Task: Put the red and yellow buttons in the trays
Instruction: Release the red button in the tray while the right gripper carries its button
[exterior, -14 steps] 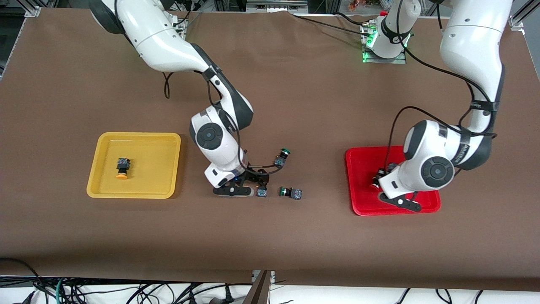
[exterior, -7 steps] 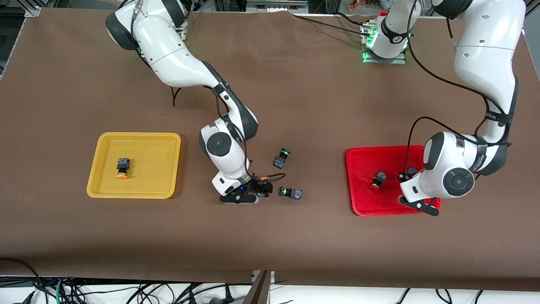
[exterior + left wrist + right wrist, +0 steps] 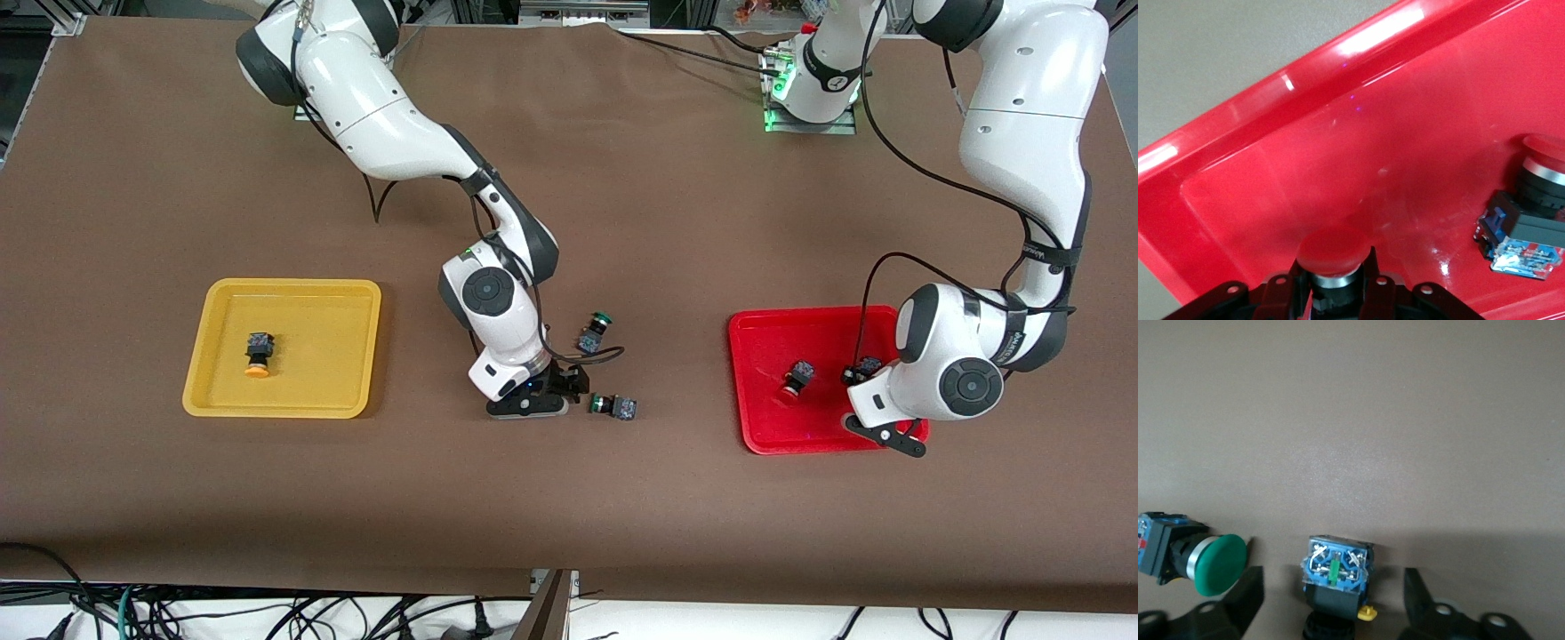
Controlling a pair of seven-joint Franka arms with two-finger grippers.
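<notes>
My left gripper [image 3: 1333, 283] is shut on a red-capped button [image 3: 1333, 252] low over the red tray [image 3: 1271, 180], at the tray's edge toward the left arm's end [image 3: 867, 369]. A second red button [image 3: 794, 380] lies on its side in that tray [image 3: 756, 338]. My right gripper [image 3: 1333, 587] is down at the table mid-way between the trays [image 3: 560, 391], open, its fingers [image 3: 1245, 593] on either side of a button with a blue contact block [image 3: 1336, 570]; that button's cap is hidden. The yellow tray [image 3: 200, 356] holds one yellow button [image 3: 258, 353].
Two green-capped buttons lie on the brown table beside the right gripper: one [image 3: 613, 406] right next to it, toward the left arm's end, the other [image 3: 596, 331] farther from the front camera. The nearer one [image 3: 1198, 560] lies just outside one right finger.
The right gripper slid toward the left arm's end and settled around the button, its fingers narrowing. The left arm carried its red button across the red tray, uncovering the one lying there.
</notes>
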